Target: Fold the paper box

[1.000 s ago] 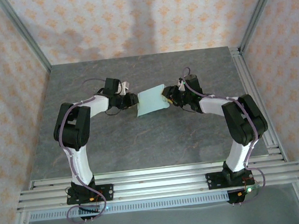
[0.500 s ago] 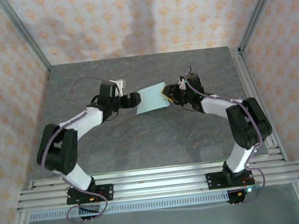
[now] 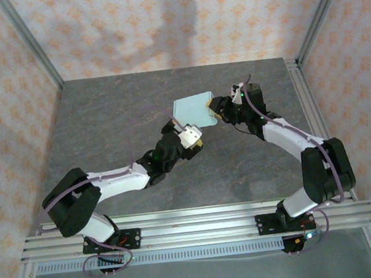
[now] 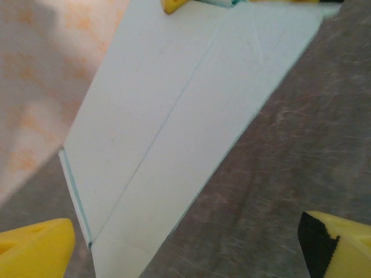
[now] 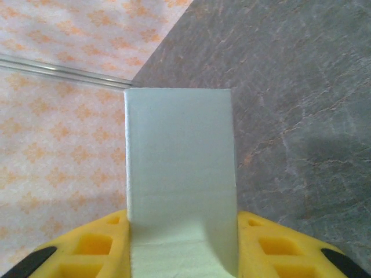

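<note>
The paper box [image 3: 194, 110] is a pale mint-blue, flat rectangular box held above the grey table. My right gripper [image 3: 218, 111] is shut on its right end. In the right wrist view the box [image 5: 179, 168] stands straight out between the two yellow fingers [image 5: 93, 246]. My left gripper [image 3: 190, 137] is open just on the near side of the box, apart from it. In the left wrist view the box [image 4: 174, 116] spans the upper left, with a crease line along it, and my yellow fingertips [image 4: 35, 249] stand wide apart at the bottom corners.
The grey stone-look table [image 3: 117, 119] is enclosed by patterned walls [image 3: 8, 98] on three sides. Aluminium rails [image 3: 194, 221] run along the near edge and another rail [image 3: 311, 106] along the right side. The right wall is close to the right arm.
My left gripper opened and let go of the box's left end, and the left arm swung to the near side of the box. The right gripper carried the box up and back.
</note>
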`<control>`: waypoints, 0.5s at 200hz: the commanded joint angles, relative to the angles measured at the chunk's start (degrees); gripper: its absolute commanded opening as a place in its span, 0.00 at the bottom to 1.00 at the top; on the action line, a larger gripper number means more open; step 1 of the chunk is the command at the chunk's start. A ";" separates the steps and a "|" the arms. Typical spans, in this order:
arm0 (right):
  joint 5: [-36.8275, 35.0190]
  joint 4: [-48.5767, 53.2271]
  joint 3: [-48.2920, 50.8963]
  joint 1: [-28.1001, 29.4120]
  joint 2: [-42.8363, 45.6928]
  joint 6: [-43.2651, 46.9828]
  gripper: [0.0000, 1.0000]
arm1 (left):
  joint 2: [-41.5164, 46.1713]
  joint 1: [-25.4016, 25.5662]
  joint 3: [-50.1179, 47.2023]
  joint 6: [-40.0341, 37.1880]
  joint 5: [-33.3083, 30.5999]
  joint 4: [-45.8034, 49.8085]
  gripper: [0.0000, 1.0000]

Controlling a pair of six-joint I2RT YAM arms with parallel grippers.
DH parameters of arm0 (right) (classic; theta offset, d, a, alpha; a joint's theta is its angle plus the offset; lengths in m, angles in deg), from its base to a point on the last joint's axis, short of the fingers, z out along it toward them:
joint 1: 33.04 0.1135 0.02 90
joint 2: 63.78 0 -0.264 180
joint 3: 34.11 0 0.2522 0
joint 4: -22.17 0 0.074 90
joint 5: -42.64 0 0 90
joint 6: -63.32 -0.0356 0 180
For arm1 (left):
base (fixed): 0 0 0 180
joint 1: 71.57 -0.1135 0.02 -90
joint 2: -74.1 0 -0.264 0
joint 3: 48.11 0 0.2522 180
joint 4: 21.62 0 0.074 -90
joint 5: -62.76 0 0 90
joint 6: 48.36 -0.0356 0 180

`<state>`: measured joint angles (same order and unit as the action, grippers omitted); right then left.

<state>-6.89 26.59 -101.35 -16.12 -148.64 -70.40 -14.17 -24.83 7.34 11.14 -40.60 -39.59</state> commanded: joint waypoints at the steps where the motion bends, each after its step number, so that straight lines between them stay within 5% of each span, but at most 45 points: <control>1: 2.18 2.79 0.56 -0.27 3.15 -0.08 0.37 | -2.99 1.70 -1.36 -14.70 -12.11 -12.25 1.00; 49: 6.51 0.55 1.88 -0.23 5.19 -4.00 0.37 | -8.20 2.57 -1.96 -25.32 -19.70 -27.16 0.97; 100: 8.85 0.71 2.71 -0.23 6.42 -5.89 0.36 | -10.35 2.62 -0.42 -28.50 -22.58 -29.94 0.92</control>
<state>-1.14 28.84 -99.82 -16.12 -144.81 -74.31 -22.82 -22.54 5.94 -13.82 -59.42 -63.92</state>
